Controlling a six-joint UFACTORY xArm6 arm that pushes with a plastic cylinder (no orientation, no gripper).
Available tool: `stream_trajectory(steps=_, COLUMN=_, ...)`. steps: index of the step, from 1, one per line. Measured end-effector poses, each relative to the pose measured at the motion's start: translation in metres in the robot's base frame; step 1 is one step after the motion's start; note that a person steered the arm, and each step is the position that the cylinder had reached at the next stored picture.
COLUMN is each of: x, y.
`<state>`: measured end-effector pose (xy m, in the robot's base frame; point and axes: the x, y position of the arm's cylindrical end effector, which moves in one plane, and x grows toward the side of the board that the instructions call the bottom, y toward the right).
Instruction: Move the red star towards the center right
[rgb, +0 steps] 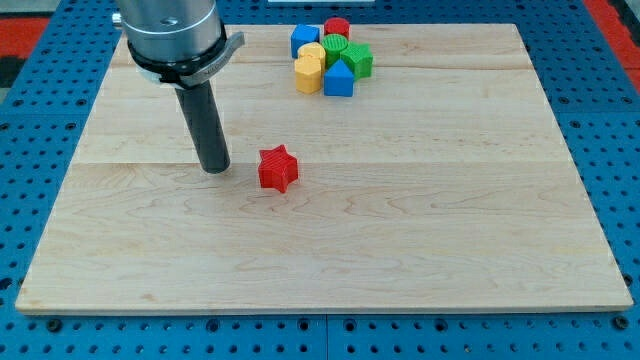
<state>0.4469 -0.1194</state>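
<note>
The red star (278, 169) lies on the wooden board (420, 220), a little left of the board's middle. My tip (214, 169) rests on the board just to the star's left, with a small gap between them. The dark rod rises from the tip up to the metal arm body at the view's top left.
A tight cluster of blocks sits at the view's top centre: a blue block (304, 39), a red cylinder (336, 28), a green block (335, 46), a green star (358, 60), a yellow block (308, 72) and a blue block (339, 80).
</note>
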Motion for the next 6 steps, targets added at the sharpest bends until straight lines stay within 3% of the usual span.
stream_trajectory(steps=4, x=0.02, y=0.012)
stream_trajectory(steps=6, x=0.015, y=0.068)
